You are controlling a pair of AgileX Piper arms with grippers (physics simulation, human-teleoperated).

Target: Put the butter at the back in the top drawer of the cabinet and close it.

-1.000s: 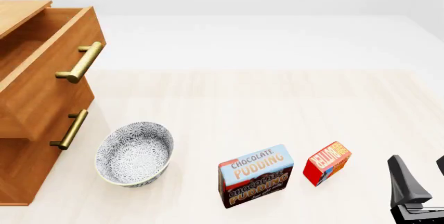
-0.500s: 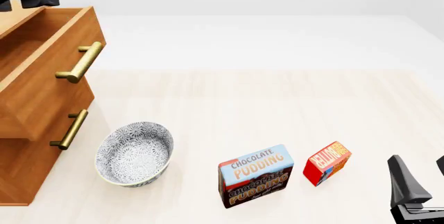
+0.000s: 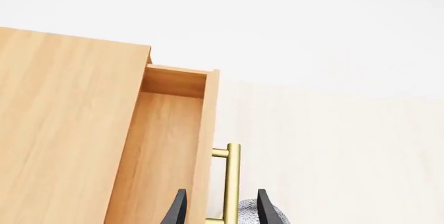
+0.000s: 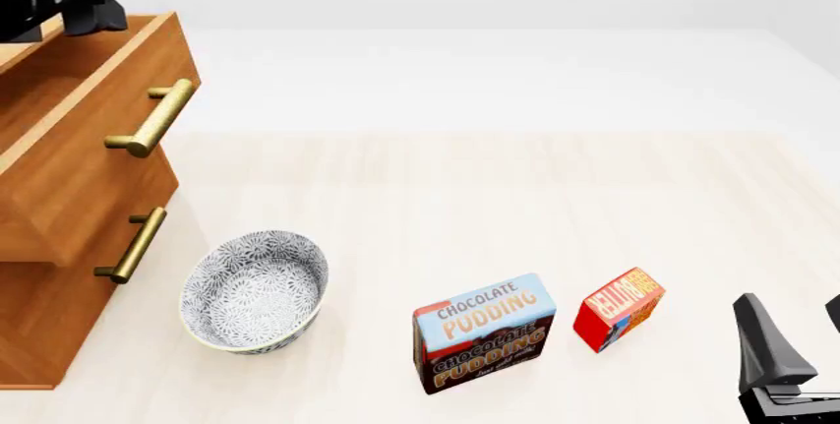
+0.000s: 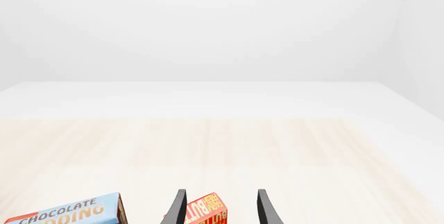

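The butter is a small red box standing on the table at the front right, next to the chocolate pudding box. The cabinet stands at the left with its top drawer pulled open; its brass handle shows. My left gripper is open and empty, above the drawer's front. In the left wrist view the fingers straddle the drawer front and handle. My right gripper is open and empty, just right of the butter, which shows between its fingers.
A patterned grey bowl sits in front of the cabinet's lower drawers, whose middle handle sticks out. The pudding box also shows in the right wrist view.
My left gripper has moved down and to the right into view above the open top drawer. The right gripper, butter, pudding box and bowl have not moved.
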